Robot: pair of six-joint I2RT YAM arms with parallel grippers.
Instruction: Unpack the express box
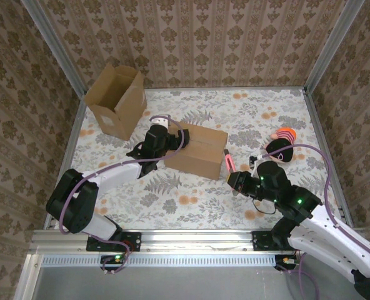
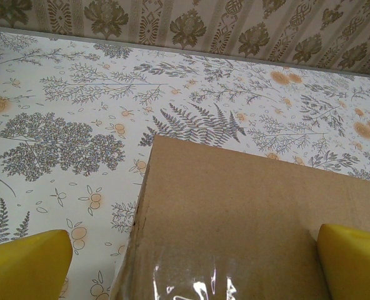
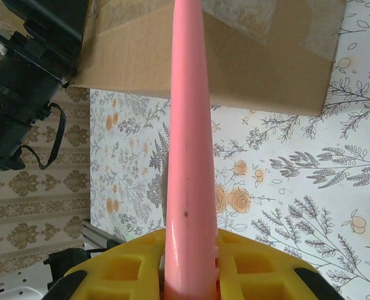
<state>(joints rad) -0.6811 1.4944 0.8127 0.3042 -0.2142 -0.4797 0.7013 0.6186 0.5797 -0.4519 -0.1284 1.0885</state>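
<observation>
Top external shows two boxes (image 1: 116, 100) (image 1: 200, 153), one pink tool (image 1: 229, 162).

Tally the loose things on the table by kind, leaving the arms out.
Cardboard boxes: 2 (open box, taped box)
Pink tool: 1
Orange-and-black item, too small to identify: 1
Total: 4

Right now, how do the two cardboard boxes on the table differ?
The back-left box stands tall with its top flaps open; the middle box lies low, closed and taped. The back-left box sits untouched; the middle box has the open left gripper at its end. Both are plain brown cardboard.
</observation>
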